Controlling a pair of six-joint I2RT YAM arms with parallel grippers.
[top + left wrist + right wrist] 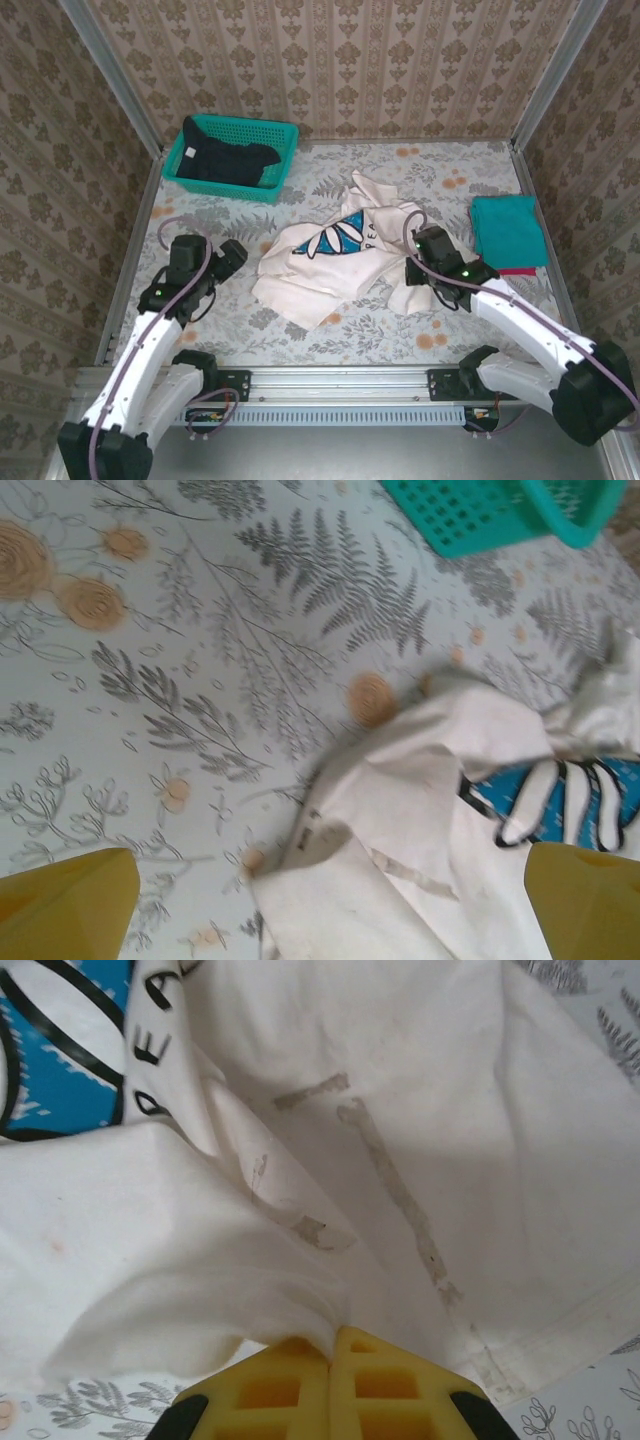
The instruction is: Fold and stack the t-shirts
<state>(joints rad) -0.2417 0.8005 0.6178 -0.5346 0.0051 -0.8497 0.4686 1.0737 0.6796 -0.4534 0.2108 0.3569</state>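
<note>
Cream-white t-shirt (pixel 335 255), soft cloth with a blue square daisy print and black lettering, lies crumpled and partly doubled over itself at the centre of the overhead frame, on the fern-patterned counter (pixel 200 215). The right tool (pixel 415 270) sits at the shirt's right edge, just right of centre. In the right wrist view its yellow pads (pixel 390 1390) are pressed together at the bottom of the frame, clenched on a fold of the cream cloth that runs up between them.

The left tool (pixel 232 258) is just off the shirt's left edge, left of centre. In the left wrist view its yellow fingers (pixel 70 905) stand far apart in the two lower corners, released and gripping nothing, with the shirt's hem lying flat on the counter below them.

A plain teal t-shirt (pixel 508 232) rests folded flat at the right of the overhead frame, a pinkish-red strip (pixel 515 271) showing along its lower edge. A dark navy t-shirt (pixel 225 160) is bundled inside the teal plastic mesh basket (pixel 285 135) at the upper left.
</note>
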